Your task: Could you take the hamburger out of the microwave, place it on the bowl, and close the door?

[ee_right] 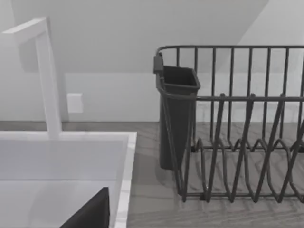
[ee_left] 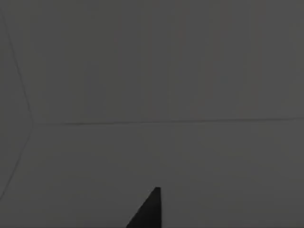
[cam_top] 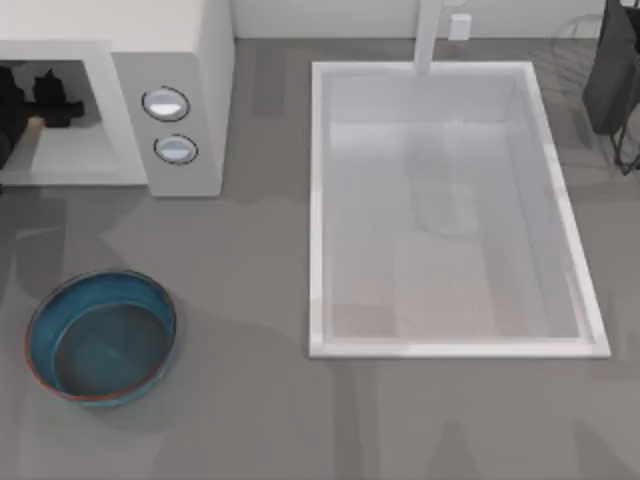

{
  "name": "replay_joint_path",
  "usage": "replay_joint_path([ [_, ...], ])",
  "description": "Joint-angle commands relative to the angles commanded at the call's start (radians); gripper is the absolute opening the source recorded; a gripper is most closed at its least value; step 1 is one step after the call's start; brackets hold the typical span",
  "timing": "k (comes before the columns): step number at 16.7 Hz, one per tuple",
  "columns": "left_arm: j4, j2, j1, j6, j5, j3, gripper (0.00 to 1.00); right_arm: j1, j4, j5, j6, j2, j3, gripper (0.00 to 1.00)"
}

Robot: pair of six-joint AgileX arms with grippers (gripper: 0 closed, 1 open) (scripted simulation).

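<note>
Hamburger [cam_top: 35, 122] is no more than a small pale-orange patch in the top view, inside the open cavity of the microwave [cam_top: 190, 40] at the upper left of the frame. It lies right against the black left gripper [cam_top: 50, 100], which is reached into that cavity; whether the gripper is spread or pinching the hamburger cannot be told. The left wrist view is dark.

On the microwave's grey panel sit two silver-rimmed knobs [cam_top: 165, 103], one above the other in the frame. The dark-blue bowl [cam_top: 152, 300] sits on the grey countertop [cam_top: 260, 420] at the lower left, well apart from the microwave, with nothing in it. A white sink basin [cam_top: 318, 200] takes the middle and right of the frame, its faucet [cam_top: 428, 40] at the upper edge.

The right gripper [ee_right: 92, 211] is a black wedge low in the right wrist view, over the sink's corner; its state cannot be told. Beside the sink stands a dark wire dish rack [ee_right: 247, 142] with a utensil caddy [ee_right: 175, 114] on its end
</note>
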Motion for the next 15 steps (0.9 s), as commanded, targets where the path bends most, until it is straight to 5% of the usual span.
replay_joint_path([
  [9,0.332,-0.229,0.052,0.015,0.048,-0.563,0.0,0.0,0.0,0.0,0.0,0.0,0.0,1.0],
  [15,0.391,-0.267,0.061,0.018,0.056,-0.657,0.0,0.0,0.0,0.0,0.0,0.0,0.0,1.0],
])
